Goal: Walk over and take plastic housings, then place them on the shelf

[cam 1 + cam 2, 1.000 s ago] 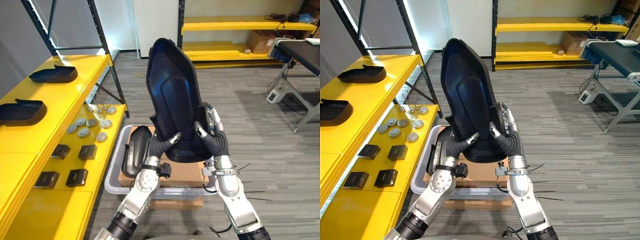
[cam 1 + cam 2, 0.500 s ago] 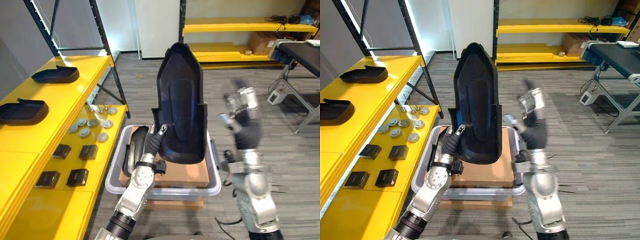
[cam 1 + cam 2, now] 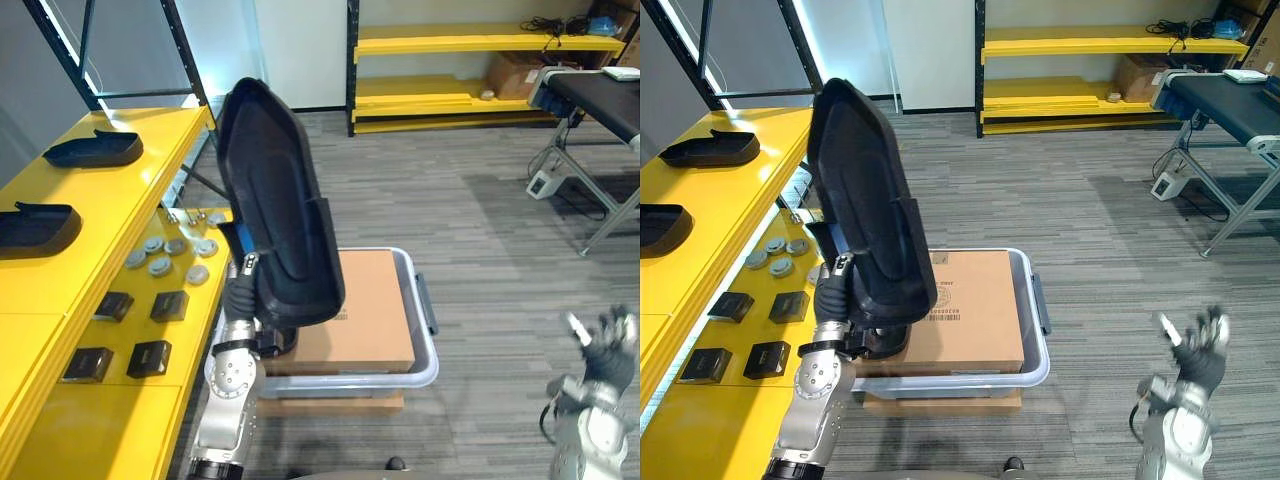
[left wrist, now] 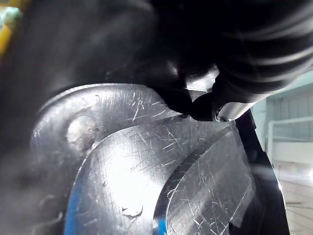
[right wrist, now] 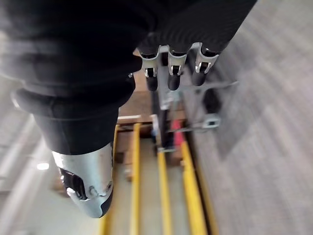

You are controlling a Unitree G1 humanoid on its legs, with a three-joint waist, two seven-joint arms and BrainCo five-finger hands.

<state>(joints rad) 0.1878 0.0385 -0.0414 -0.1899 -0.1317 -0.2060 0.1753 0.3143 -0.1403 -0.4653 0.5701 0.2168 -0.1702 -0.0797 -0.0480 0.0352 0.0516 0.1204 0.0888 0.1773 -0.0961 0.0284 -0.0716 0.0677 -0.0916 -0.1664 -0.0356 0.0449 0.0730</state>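
The black plastic housing (image 3: 275, 210) stands nearly upright in the air, its narrow end up and tipped toward 11 o'clock, its hollow side facing the camera. The left hand (image 3: 243, 290) grips its lower edge at about 7 o'clock. In the left wrist view a dark fingertip (image 4: 205, 105) presses against the scuffed inner surface, so the hand is closed around the part.

Behind the housing's broad lower end, at 5 o'clock from it, a grey bin (image 3: 425, 365) sits on a cardboard box (image 3: 370, 310), with another lying flat inside the bin. At 9 o'clock runs the yellow shelf (image 3: 100, 200). Two more black housings (image 3: 92, 149) (image 3: 35, 225) lie on its upper level, well apart from each other. On the lower level a cluster of round grey discs (image 3: 165, 255) sits near the held housing, and four small black blocks (image 3: 140, 330) lie at 8 o'clock.

The right hand (image 3: 605, 345) is far off at 4 o'clock over the grey carpet, fingers loosely spread and holding nothing. At 1 o'clock a second yellow shelf (image 3: 450, 40) lines the back wall, and a dark table (image 3: 600, 95) stands at 2 o'clock.
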